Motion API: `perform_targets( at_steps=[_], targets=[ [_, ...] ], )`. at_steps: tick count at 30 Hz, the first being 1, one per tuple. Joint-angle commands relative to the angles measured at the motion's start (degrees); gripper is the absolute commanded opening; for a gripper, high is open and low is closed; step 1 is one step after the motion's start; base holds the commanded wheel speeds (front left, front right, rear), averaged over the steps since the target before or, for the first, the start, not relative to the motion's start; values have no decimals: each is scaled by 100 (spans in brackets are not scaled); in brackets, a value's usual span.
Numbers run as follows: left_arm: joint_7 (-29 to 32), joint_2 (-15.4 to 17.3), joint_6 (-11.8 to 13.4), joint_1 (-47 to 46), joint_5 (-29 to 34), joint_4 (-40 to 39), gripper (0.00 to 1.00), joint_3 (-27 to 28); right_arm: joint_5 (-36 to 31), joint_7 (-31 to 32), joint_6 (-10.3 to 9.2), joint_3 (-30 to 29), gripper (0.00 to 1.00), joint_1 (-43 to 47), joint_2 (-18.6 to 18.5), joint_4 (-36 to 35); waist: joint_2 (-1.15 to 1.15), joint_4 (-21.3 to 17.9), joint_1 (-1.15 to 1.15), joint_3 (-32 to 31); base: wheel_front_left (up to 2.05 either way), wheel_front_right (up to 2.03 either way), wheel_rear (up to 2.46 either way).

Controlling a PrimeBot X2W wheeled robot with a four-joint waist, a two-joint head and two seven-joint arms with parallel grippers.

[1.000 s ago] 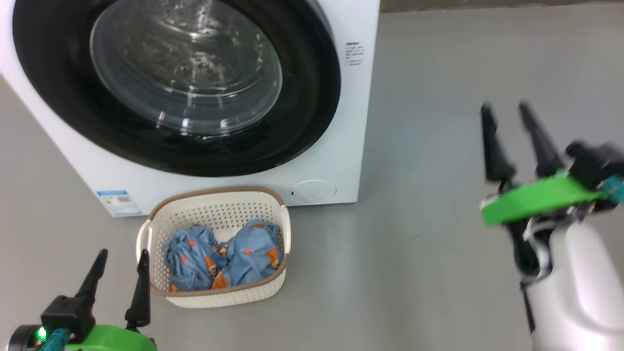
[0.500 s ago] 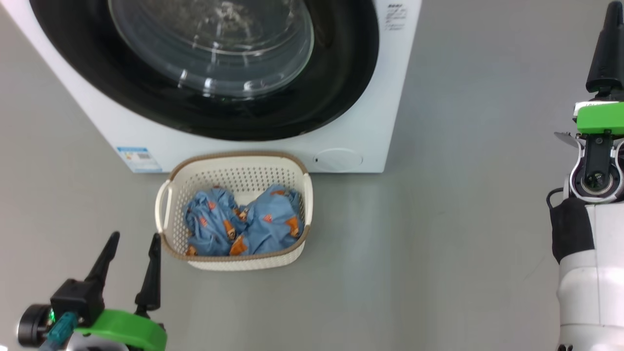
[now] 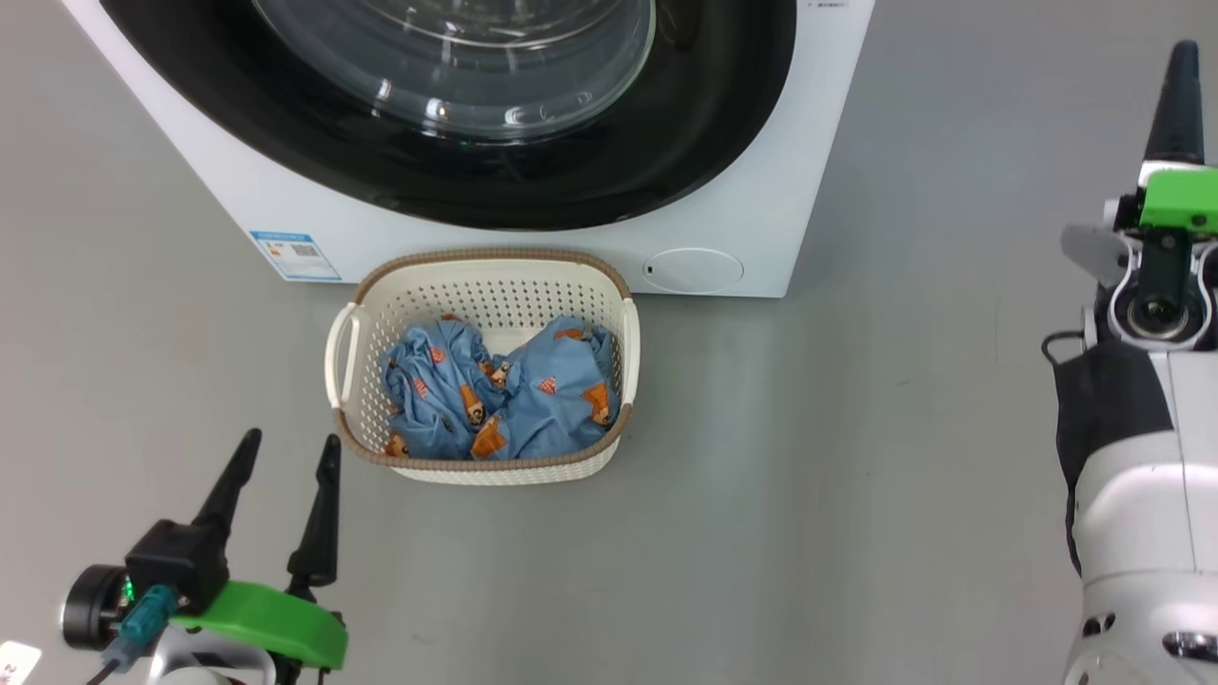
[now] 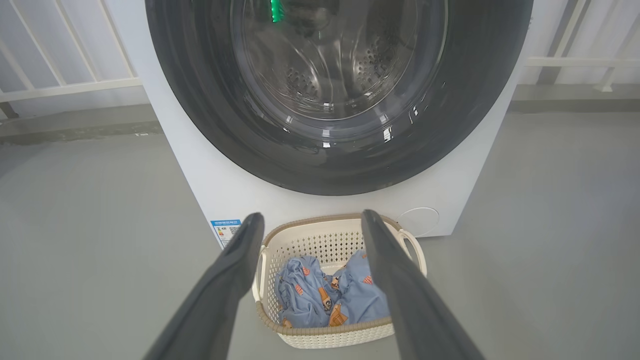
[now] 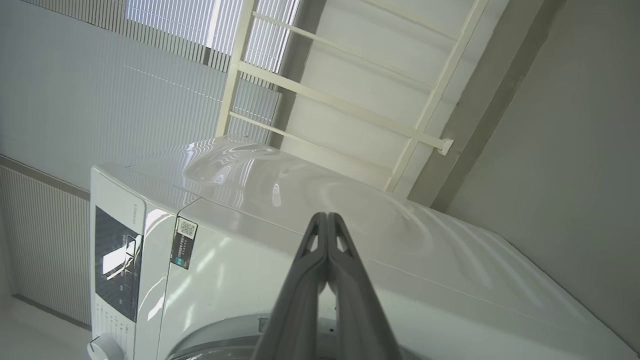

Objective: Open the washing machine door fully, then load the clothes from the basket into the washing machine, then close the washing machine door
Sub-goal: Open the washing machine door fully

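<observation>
Washing machine door (image 3: pixel 447 105), top out of frame; left fingers (image 3: pixel 319 514) apart, right fingers (image 5: pixel 306 290) together, empty.

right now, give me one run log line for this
washing machine door: closed | basket: on floor, before the door | clothes: in basket | left pincer: open, empty | right pincer: shut, empty

Even daylight; glare on the washing machine door (image 3: pixel 457 105).
</observation>
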Motion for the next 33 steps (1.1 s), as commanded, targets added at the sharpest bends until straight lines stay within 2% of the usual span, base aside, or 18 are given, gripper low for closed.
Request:
perform_targets(
  at_steps=[1, 8, 18, 26, 33],
  targets=[
    [-37, 100, -10, -187, -1, -92, 100, 168, 55, 70, 9, 85, 0, -279, 63, -95, 0, 6, 0, 27, 0, 0, 0],
    [-37, 82, -13, -338, 26, -29, 100, -5, -204, 538, 9, -39, 0, -894, 63, 266, 0, 94, 0, 181, 0, 0, 0],
    [-37, 66, -14, -467, -97, 1, 100, -144, -771, 1422, 9, -454, 0, -2038, 23, 1262, 0, 242, 0, 391, 0, 0, 0],
    [-37, 49, -14, -521, -143, -110, 100, -164, -1126, 1835, 9, -1026, 0, -2802, -53, 2076, 0, 380, 0, 605, 0, 0, 0],
    [-37, 31, -14, -629, -191, -164, 100, -213, -1488, 2297, 9, -1174, 0, -3297, -129, 2525, 0, 505, 0, 842, 0, 0, 0]
  ],
)
